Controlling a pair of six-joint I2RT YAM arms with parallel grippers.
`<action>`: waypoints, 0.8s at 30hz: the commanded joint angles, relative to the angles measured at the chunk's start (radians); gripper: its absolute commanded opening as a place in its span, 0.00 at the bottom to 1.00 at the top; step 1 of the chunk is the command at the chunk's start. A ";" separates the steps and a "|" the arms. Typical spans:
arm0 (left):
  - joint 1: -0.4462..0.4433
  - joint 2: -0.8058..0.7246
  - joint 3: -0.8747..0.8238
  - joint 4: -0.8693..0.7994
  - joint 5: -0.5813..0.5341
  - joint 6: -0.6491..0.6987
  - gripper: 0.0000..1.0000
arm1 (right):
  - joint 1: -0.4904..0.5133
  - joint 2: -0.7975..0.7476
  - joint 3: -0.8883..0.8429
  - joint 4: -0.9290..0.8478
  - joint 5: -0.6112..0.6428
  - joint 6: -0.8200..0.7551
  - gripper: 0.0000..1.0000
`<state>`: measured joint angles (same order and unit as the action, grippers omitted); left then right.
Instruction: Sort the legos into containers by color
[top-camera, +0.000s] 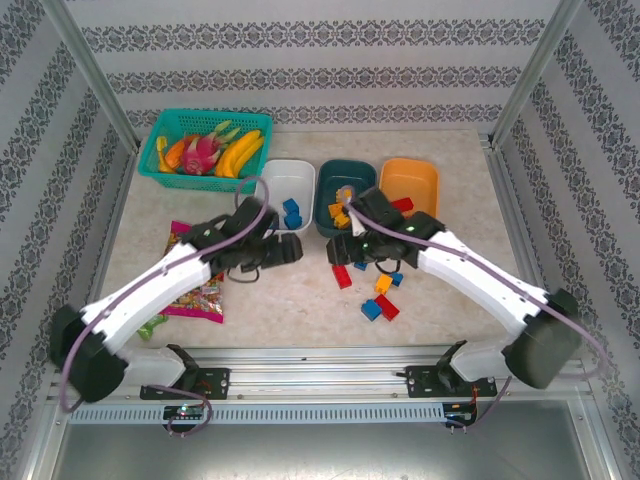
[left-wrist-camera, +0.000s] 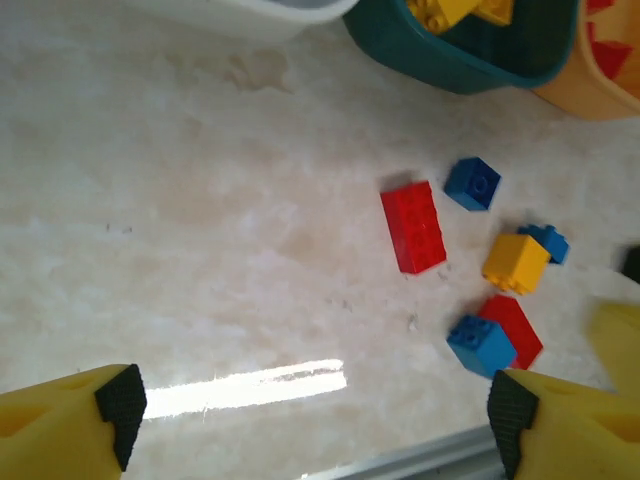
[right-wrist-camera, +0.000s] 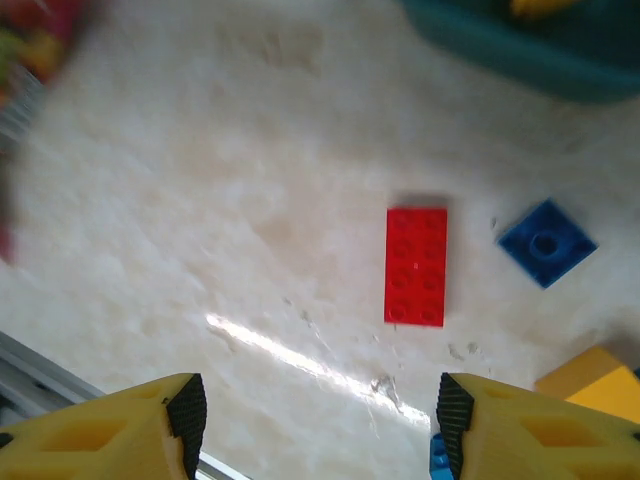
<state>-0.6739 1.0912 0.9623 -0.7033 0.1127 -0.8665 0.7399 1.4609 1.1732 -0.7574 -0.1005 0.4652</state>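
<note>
Red brick: flat, studded plastic rectangle on the mottled table, just near-side of the teal dish; ahead of the right gripper, whose jaws are spread, untouched.
Blue brick, yellow brick: glossy blocks, same side of the dish.
Left gripper: jaws spread, nothing held.

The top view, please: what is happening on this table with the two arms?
A colour sort is in progress. Blue bricks lie in the white dish, yellow bricks in the teal dish, and red bricks in the orange dish. Several loose bricks are on the table, not yet sorted. The left end effector and the right end effector are open and empty above them; a long red brick lies below the right one.
</note>
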 joint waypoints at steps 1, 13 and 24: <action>-0.009 -0.177 -0.098 0.058 -0.004 -0.081 0.97 | 0.021 0.094 0.000 -0.047 0.066 -0.017 0.64; -0.009 -0.427 -0.160 -0.033 -0.049 -0.135 1.00 | -0.018 0.378 0.059 -0.007 0.100 -0.072 0.62; -0.009 -0.404 -0.150 -0.007 -0.034 -0.125 1.00 | -0.034 0.475 0.109 0.014 0.087 -0.085 0.42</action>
<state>-0.6743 0.6830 0.8005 -0.7128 0.0780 -0.9813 0.7090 1.9083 1.2552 -0.7395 -0.0299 0.3882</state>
